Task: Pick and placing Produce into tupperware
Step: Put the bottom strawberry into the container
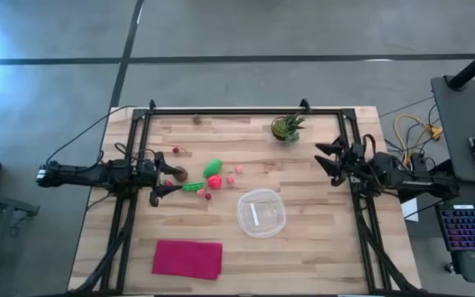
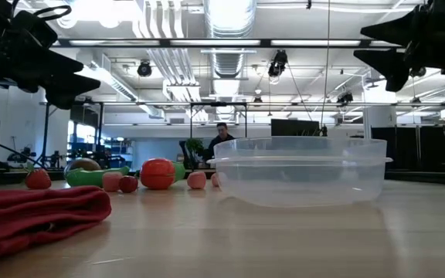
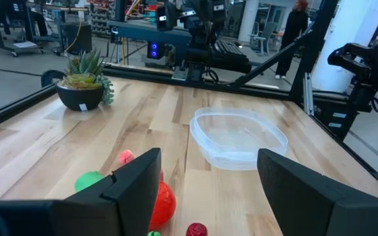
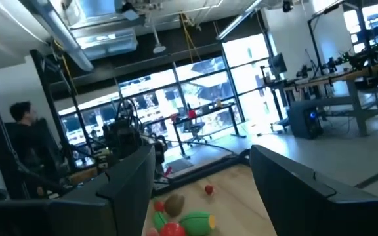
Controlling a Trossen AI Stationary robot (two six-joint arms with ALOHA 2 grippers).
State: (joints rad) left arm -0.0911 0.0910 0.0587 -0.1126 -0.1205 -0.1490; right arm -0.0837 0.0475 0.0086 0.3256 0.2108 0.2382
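Observation:
The produce lies in a loose cluster left of the table's middle: a red round piece, a green piece, a brown oval, a green elongated piece and small pink and red pieces. The clear tupperware stands on the table, nearer and to the right of them. My left gripper is open, raised above the table just left of the cluster. In its wrist view the red piece and the tupperware lie ahead. My right gripper is open, held high at the right side.
A potted plant stands near the far edge. A magenta cloth lies near the front left corner. A lone small red piece and a small brown thing lie farther back. Black frame rails run along the table's sides.

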